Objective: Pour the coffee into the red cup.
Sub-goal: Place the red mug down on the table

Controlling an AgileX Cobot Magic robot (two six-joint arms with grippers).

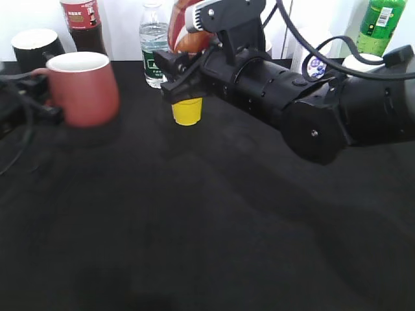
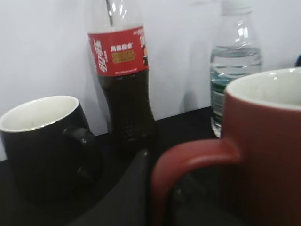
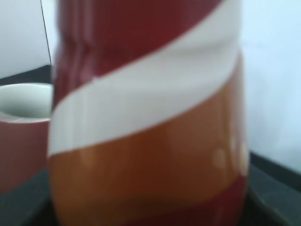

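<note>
We see a bare stretch of the black table (image 1: 194, 233) nearest the exterior camera. Farther in, the right arm (image 1: 305, 97) reaches across from the right, and its gripper (image 1: 185, 65) has its jaws pinching the coffee bottle (image 1: 188, 29), which is held up in the air at the back centre; in the right wrist view the bottle (image 3: 146, 132) fills the picture, upright, orange-brown with a white swirl. A small yellow cup (image 1: 187, 111) sits just below the jaws. At left the red cup (image 1: 83, 87) is held off the table; the left gripper (image 1: 39, 103) is at its handle (image 2: 188, 160), one dark finger (image 2: 134, 197) showing beside it, and those jaws are pinching the handle. Behind are a black mug (image 2: 44, 141), a cola bottle (image 2: 123, 89), a water bottle (image 2: 233, 70) and a green bottle (image 1: 381, 23).
</note>
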